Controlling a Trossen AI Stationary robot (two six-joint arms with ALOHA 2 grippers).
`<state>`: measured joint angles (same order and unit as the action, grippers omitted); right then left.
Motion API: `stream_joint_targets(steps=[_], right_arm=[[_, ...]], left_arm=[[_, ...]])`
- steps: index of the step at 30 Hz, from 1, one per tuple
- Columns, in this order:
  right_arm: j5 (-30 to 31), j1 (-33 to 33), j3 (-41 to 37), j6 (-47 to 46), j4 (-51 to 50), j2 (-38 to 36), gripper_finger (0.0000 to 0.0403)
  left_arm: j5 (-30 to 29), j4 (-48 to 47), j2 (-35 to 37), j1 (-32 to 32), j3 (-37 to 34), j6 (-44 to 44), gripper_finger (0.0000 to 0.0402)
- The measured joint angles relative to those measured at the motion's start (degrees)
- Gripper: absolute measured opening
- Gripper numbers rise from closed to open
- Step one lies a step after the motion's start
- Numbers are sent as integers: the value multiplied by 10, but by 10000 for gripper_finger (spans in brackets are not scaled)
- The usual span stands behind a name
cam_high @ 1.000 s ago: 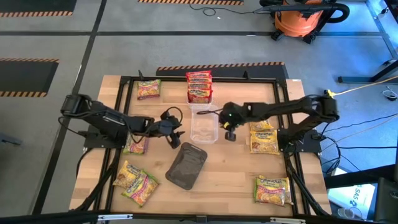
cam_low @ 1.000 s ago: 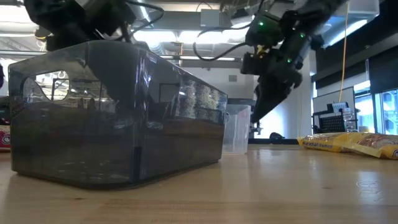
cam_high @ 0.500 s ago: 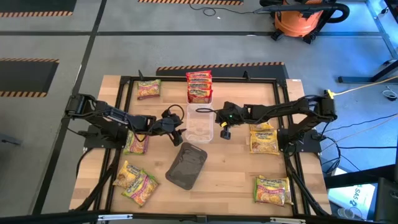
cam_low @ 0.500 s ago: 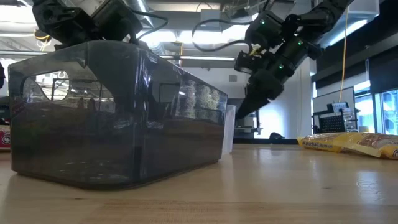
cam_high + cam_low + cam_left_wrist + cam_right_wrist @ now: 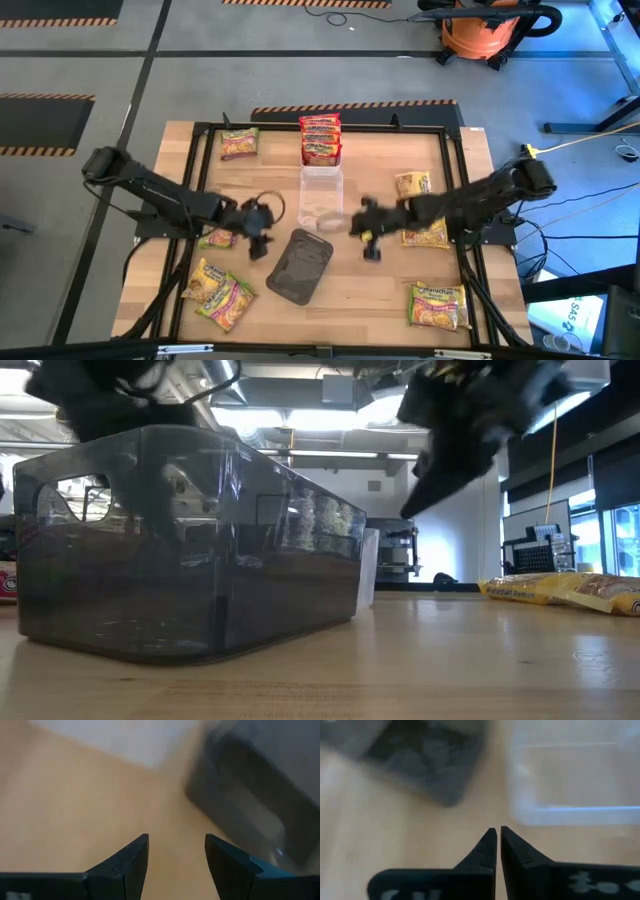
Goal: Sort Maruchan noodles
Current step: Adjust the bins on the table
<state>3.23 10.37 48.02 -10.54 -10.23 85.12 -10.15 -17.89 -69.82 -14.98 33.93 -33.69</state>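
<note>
Right tool (image 5: 369, 243) now pulled back from the clear plastic rectangular tray (image 5: 320, 193); half a second ago pressed at that tray's 3 o'clock side, now at 4 o'clock of it, over bare wooden bench (image 5: 380, 290). Fingers closed tight, nothing between them.

Clear tray nudged a little toward 9 o'clock versus a second ago. Now lined up just 6 o'clock of the red-orange crinkly packet stack (image 5: 320, 139), empty.

Left tool (image 5: 258, 235) also drawn back toward 7 o'clock, away from the clear tray. Fingers part open, holding nothing. Hovering just 9 o'clock of the dark smoky plastic tray (image 5: 300, 266), which has not moved.

Noodle packets untouched, these not in any tray:
- green-and-pink packet (image 5: 240, 143) at bench 11 o'clock
- another green-and-pink packet (image 5: 216, 238) under the left arm at 9 o'clock
- yellow packet (image 5: 203, 279) and green-and-pink one (image 5: 229, 301) at 7 o'clock
- yellow packets at 3 o'clock (image 5: 412, 185) (image 5: 426, 233)
- yellow pair (image 5: 439, 305) at 5 o'clock

Meaning for task: probably tray positioning still under way, sorting proper not started. Likely next both tools go to the dark tray to straighten it. Both arms in motion, so exact heading hard to call.
</note>
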Motion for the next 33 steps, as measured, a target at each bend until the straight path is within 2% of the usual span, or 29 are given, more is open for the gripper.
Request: stream_joint_targets(steps=[4,6,13,17,22,25,33], right_arm=[[33,82,-1,-57,73,41,0],[47,109,0,-87,107,67,0],[90,157,-1,-166,227,151,0],[129,156,-1,-219,241,164,0],[194,155,-1,-223,230,163,0],[220,155,-1,-224,224,163,0],[239,155,-1,-229,210,163,0]], left_arm=[[-9,8,-34,-83,-1,-59,187],[-28,47,-58,-116,0,-80,187],[-56,146,-125,-170,0,-120,187],[-58,180,-152,-178,0,-123,187],[-59,246,-175,-170,0,-109,188],[-80,266,-182,-159,-1,-103,188],[-84,292,-192,-118,-1,-67,188]])
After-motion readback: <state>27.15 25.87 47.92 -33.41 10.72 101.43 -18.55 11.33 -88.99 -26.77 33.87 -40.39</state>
